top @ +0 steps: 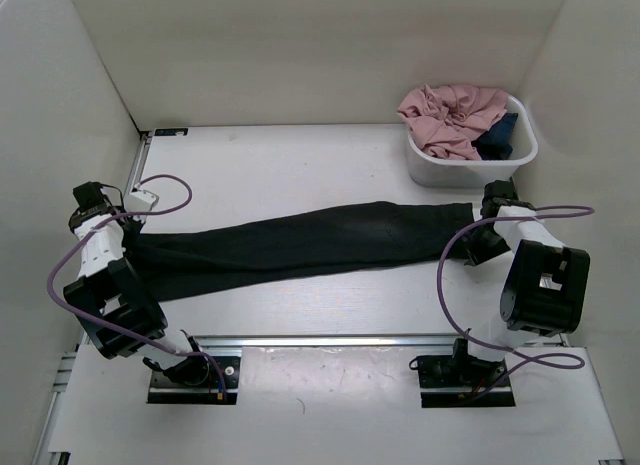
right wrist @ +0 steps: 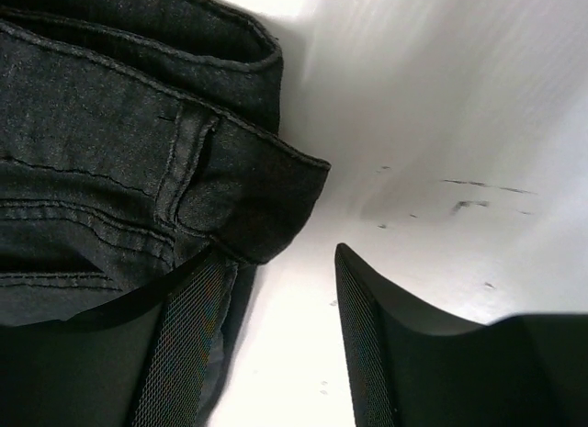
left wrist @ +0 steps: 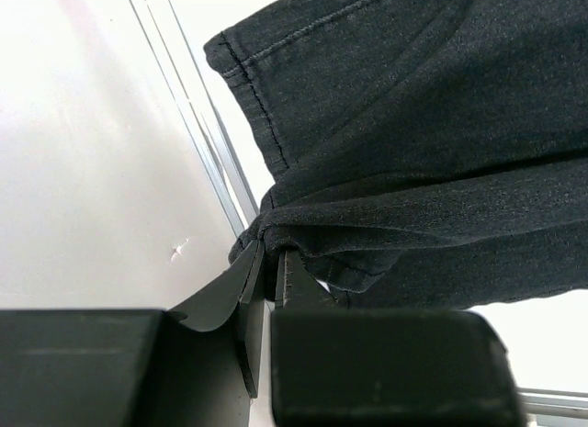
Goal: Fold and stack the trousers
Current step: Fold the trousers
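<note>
The black trousers (top: 300, 243) lie stretched flat across the table from left to right. My left gripper (top: 118, 247) is at their left end, shut on the hem; in the left wrist view the cloth (left wrist: 413, 151) is pinched between the closed fingers (left wrist: 246, 282). My right gripper (top: 484, 240) is at their right end, open; in the right wrist view the waistband corner (right wrist: 248, 193) rests over the left finger (right wrist: 188, 331) and the right finger (right wrist: 367, 326) stands apart on bare table.
A white tub (top: 472, 163) at the back right holds a pink garment (top: 450, 115) and a small dark blue one (top: 498, 137). White walls enclose the table on three sides. A metal rail (top: 380, 339) runs along the near edge.
</note>
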You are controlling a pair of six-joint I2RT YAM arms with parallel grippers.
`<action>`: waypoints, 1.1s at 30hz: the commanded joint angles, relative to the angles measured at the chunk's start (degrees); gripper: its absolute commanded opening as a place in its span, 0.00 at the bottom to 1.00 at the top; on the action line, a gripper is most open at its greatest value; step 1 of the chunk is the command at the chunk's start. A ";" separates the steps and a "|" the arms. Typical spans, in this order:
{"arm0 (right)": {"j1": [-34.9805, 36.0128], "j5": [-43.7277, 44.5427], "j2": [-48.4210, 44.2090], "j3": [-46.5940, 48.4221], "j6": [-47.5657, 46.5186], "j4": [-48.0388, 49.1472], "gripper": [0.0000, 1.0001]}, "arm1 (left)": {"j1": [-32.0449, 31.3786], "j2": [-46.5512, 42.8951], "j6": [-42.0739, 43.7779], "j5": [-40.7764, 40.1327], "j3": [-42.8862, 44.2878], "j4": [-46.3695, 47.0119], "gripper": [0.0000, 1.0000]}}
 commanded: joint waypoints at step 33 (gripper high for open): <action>-0.20 5.98 -7.32 -4.20 11.33 1.99 0.00 | 0.05 -3.38 -0.64 0.30 2.53 -1.56 0.14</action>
